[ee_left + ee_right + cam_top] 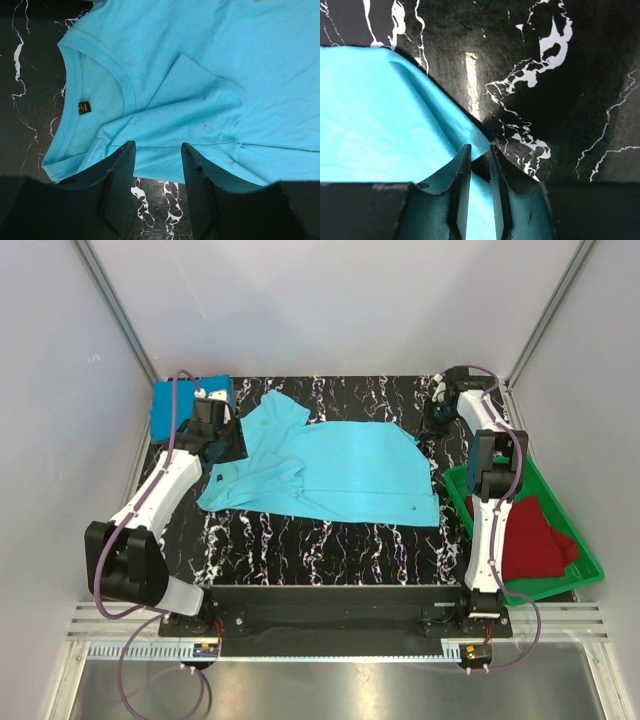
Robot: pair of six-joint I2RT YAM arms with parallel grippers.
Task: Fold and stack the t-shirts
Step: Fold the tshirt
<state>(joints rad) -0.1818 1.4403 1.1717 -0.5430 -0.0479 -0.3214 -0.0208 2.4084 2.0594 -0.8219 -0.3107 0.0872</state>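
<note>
A light turquoise t-shirt lies spread across the black marbled table, its collar towards the left. My left gripper hovers over the shirt's edge next to the collar. Its jaws stand open, with bare table showing between the fingers. My right gripper is at the shirt's far right corner. It is partly open at a raised ridge of turquoise cloth. A folded deeper blue t-shirt sits at the back left. Dark red t-shirts lie in the tray.
A green plastic tray stands at the right edge of the table beside the right arm. White walls with metal frame posts close in the back and both sides. A metal rail runs along the near edge behind the arm bases.
</note>
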